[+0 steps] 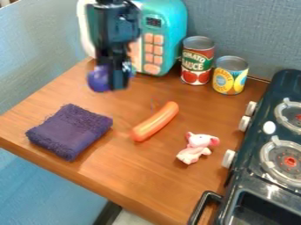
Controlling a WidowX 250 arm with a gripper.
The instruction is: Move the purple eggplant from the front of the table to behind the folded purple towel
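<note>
The black gripper [113, 81] hangs at the upper left, in front of the turquoise toy microwave and above the back of the wooden table. It is shut on a rounded purple object [98, 79], which bulges out at the left of the fingers and is partly hidden behind them. A folded dark purple cloth [69, 132] lies on the table at the left. An orange sausage [155, 121] lies slanted at the middle. To its lower right is a small pink and white plush toy [197, 147].
Behind the gripper stands the microwave [170, 26]. Along the back wall are a tomato sauce can [197, 61] and a shorter yellow can [230, 75]. A dark toy stove [258, 176] with white knobs fills the right side. The table's front edge [76, 176] slants across the lower left.
</note>
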